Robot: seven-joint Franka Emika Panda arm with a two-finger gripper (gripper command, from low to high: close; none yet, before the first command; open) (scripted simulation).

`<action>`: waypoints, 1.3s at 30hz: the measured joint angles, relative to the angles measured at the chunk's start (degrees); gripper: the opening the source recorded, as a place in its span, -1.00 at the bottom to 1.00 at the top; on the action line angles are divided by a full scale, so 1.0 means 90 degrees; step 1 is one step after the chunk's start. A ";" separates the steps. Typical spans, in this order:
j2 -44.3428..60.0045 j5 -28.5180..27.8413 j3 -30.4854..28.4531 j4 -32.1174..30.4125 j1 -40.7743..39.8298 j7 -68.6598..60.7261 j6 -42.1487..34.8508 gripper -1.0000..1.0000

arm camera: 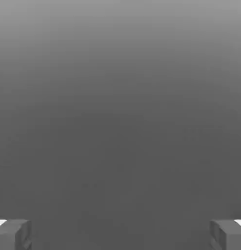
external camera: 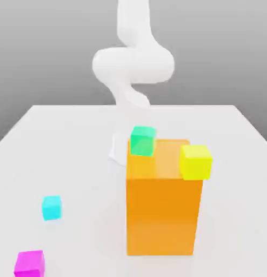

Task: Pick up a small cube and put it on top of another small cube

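A green cube [external camera: 142, 140] sits at the far corner of a tall orange block [external camera: 162, 216], toward the exterior view's left. On the block's top, at its right edge, is a yellow cube [external camera: 195, 161]. A cyan cube [external camera: 51, 208] and a magenta cube [external camera: 29, 263] lie on the white table [external camera: 76, 140] at the exterior view's left. The white arm [external camera: 133, 62] rises behind the block. In the hand view my gripper [arm camera: 120, 234] is open, its fingertips [arm camera: 12, 233] far apart with only grey background between them.
The tall orange block stands in the middle of the table, in front of the arm's base. The table's edges run along the exterior view's left and right sides.
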 joint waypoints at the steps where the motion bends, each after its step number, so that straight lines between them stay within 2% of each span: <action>1: 0.0251 -0.0071 0.0079 0.0008 -0.0170 0.0256 0.0065 0.00; 10: 0.2363 -0.0764 0.0472 0.0076 -0.1311 0.2468 0.0604 0.00; 18: 0.4202 -0.1145 0.0342 0.0130 -0.1933 0.4252 0.1096 0.00; 24: 0.5519 -0.0918 0.0147 0.0149 -0.2214 0.5233 0.1526 0.00; 29: 0.6558 -0.0276 0.0050 0.0156 -0.2432 0.5731 0.1904 0.00; 34: 0.7693 -0.0095 0.0019 0.0340 -0.2497 0.5884 0.2675 0.00; 35: 0.7836 -0.0103 0.0008 0.0369 -0.2488 0.5893 0.2785 -1.00; 39: 0.7836 -0.0103 0.0009 0.0369 -0.2489 0.5894 0.2795 -1.00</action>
